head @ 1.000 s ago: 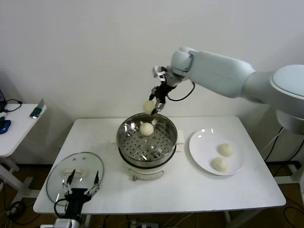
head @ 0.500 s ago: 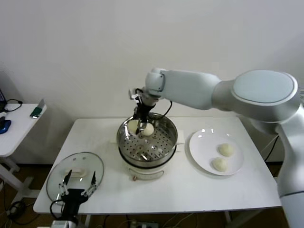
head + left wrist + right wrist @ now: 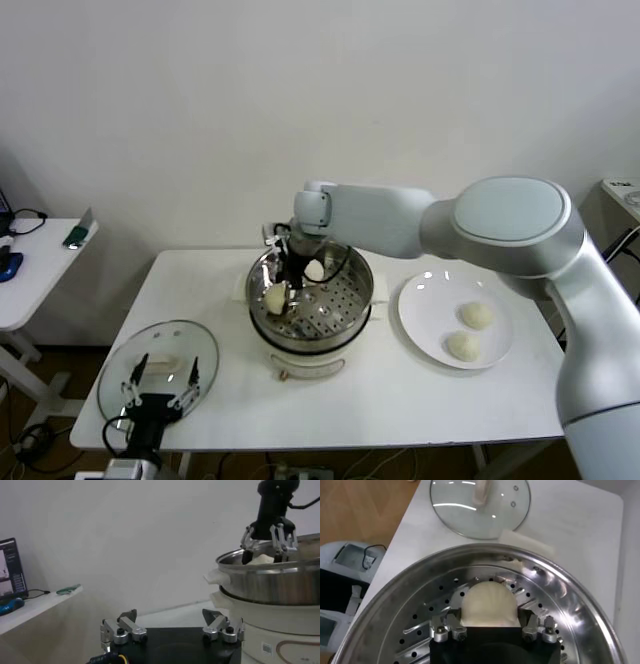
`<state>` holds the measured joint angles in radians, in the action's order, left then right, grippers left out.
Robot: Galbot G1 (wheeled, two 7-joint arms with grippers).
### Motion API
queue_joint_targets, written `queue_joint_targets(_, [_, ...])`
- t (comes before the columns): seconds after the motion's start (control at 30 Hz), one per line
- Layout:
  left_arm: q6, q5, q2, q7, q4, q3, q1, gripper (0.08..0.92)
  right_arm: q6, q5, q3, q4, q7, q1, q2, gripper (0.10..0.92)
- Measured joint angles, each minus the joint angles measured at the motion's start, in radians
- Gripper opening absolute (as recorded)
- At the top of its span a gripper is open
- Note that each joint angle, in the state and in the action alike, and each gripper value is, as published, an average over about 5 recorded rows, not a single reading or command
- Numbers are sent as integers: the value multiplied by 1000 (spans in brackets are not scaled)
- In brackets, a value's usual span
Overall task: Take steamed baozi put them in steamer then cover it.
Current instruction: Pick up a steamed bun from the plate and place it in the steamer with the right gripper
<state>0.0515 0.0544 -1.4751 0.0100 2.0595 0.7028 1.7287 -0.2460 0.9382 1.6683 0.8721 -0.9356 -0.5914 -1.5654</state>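
The right arm reached across from the robot's right side and down into the steamer [image 3: 311,292], a shiny steel basket on a white pot base in the middle of the white table [image 3: 400,400]. The right gripper [image 3: 283,290] sat low inside the basket at its left side, and its fingers stood either side of a baozi [image 3: 487,605] resting on the perforated floor; from the wrist camera the bun filled the gap between them, though I could not tell whether the fingers pressed it or had just come off it. A second baozi [image 3: 314,271] lay farther back in the basket, near the rear wall. Two more buns [image 3: 476,316] sat on the white plate [image 3: 425,300] to the right of the steamer, close together but apart. The glass cover [image 3: 158,368] lay flat on the table's near-left corner, handle up, well clear of the steamer. The left gripper [image 3: 160,393] hovered at that corner over the near edge of the cover, fingers spread wide and holding nothing.
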Motion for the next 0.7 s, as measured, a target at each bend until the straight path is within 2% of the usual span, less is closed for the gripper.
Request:
queue_joint_targets(0.23, [0, 0, 7, 0, -8, 3, -3, 823, -1, -15, 2, 0, -2, 1, 9, 817])
queue_joint_targets(0.7, [0, 10, 7, -1, -14, 1, -1, 823, 47, -35, 8, 88, -78, -138, 130, 823])
